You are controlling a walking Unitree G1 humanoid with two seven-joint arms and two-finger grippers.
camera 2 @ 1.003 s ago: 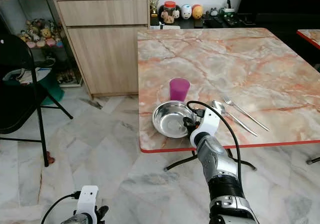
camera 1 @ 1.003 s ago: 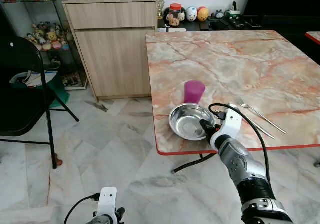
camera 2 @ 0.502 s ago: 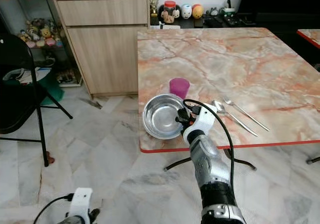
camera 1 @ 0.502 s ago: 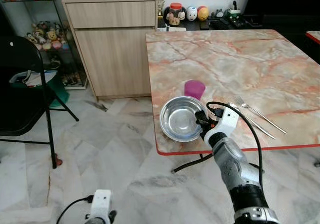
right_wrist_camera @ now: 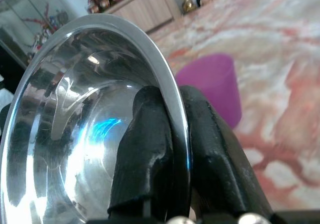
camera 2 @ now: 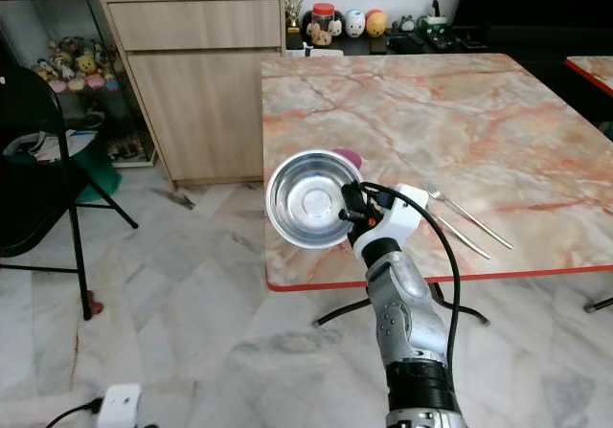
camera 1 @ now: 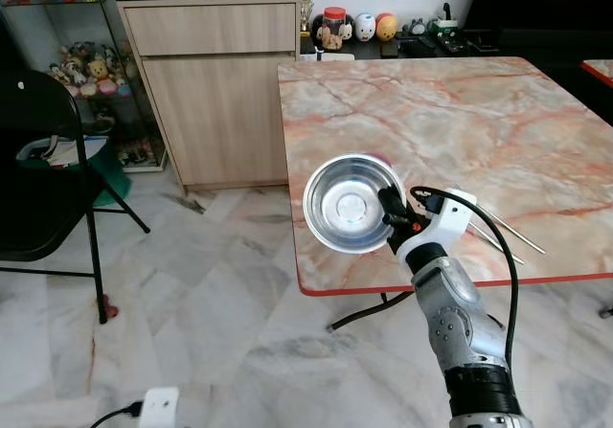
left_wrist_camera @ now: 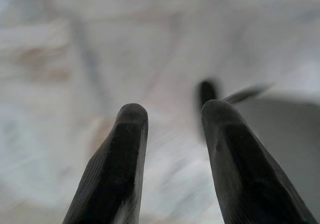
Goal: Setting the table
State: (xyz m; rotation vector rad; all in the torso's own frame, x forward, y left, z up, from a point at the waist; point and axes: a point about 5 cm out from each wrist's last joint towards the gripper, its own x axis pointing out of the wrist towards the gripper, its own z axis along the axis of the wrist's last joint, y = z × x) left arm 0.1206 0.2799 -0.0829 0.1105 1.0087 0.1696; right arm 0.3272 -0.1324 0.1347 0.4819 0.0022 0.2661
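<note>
Right wrist view shows my right pincer (right_wrist_camera: 172,149) clenched on the rim of the bowl (right_wrist_camera: 75,124), one finger inside the polished wall and the other outside it, with the purple cup (right_wrist_camera: 212,86) standing on the table (right_wrist_camera: 280,48) just behind. A second ago that bowl sat flat on the marble near the front edge, beside the cup; half a second ago it was already tipped and rising; now, in the left eye view, the bowl (camera 1: 350,203) hangs in the air at the middle of the frame, tilted so its open face turns toward my head, and it covers nearly all of the cup behind it. My right pincer (camera 1: 395,219) holds it from the right side of the rim, over the table's front left corner. The fork (camera 1: 508,232) and the spoon beside it lie at the middle right of the frame, where they lay before. I judge this as the pickup done: the bowl is off the surface and free to be carried to its place in the setting, probably nearer the cutlery. The grip is on a thin, slick rim with the bowl hanging sideways, so I think it could swing or slip if I move fast. My left pincer (left_wrist_camera: 170,134) is drawing back low over the floor, fingers parted and holding nothing
</note>
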